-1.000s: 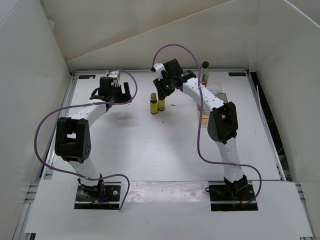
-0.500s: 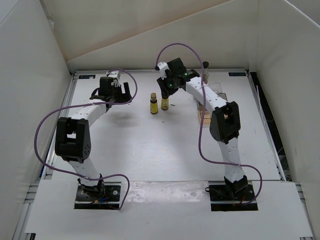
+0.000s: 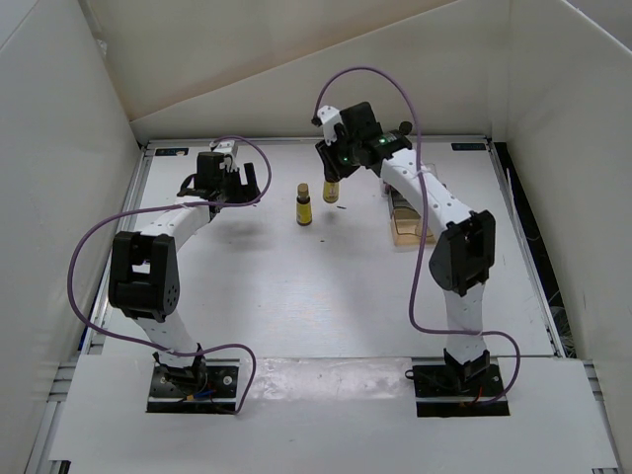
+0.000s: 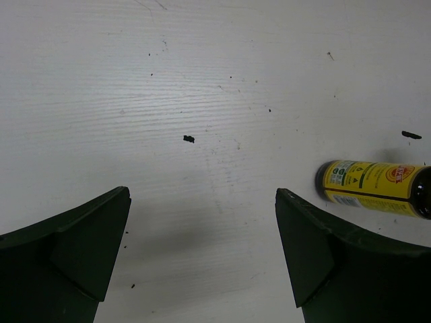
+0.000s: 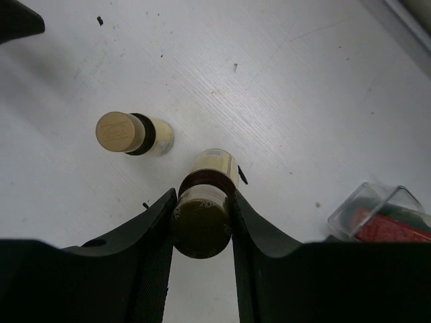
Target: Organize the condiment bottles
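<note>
My right fingers gripped a tiny amber gold-capped bottle, lower centre; left fingers gaped empty. Next, I judged: into the clear tray.

Open table near the arms, clutter at the far right

The standing amber bottle is just beside the held amber bottle in the right gripper. The clear tray blocks the right, and bare table spreads between the arms.

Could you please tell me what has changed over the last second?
The right gripper, shut on the right-hand amber bottle, has lifted it off the table, still just beside the left-hand amber bottle. The left gripper, that bottle and the tray stayed put.
</note>
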